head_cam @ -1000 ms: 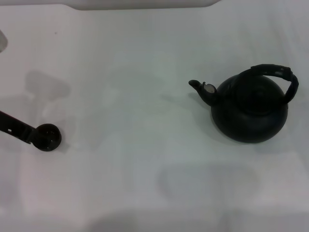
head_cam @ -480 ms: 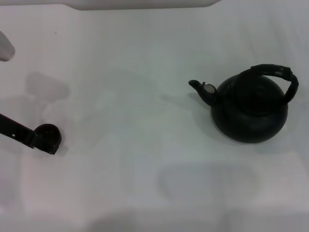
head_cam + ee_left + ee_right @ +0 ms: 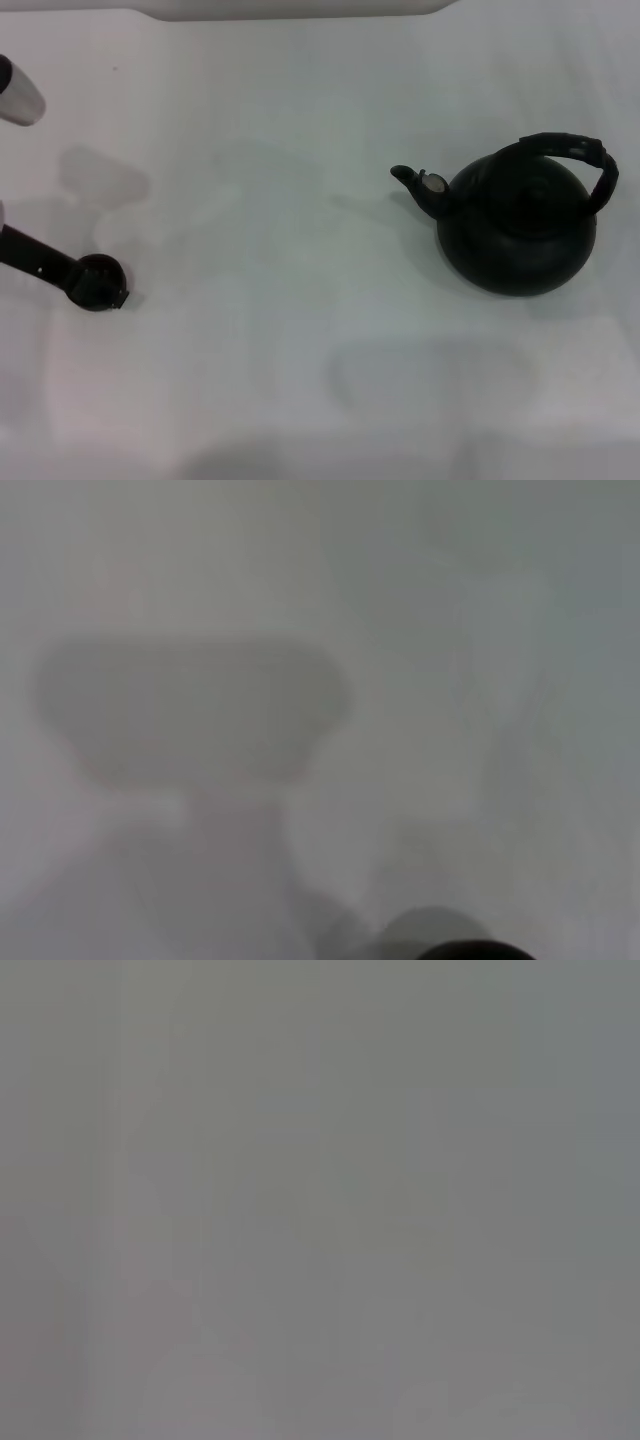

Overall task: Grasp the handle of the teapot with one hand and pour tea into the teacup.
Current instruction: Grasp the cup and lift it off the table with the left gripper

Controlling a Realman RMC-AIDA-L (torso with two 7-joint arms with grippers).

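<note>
One left gripper [image 3: 75,280] meets the teacup [image 3: 97,283], jaws state indiscernible; the teapot [image 3: 517,232] stands well apart on the table [image 3: 280,300].

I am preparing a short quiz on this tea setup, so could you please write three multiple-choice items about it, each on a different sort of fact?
1. Where does the teapot stand on the table?
A. robot's left
B. robot's right
C. dead centre

2. What colour is the teapot?
A. white
B. red
C. black

3. How does the teapot stand?
A. upright, handle ungrasped
B. tipped over the teacup
C. lifted by a gripper

Key: 1 B, it sits on the right of the head view. 2 C, its body is matte black. 3 A, it rests on the table with nothing at its handle; the left gripper is at the teacup.
</note>
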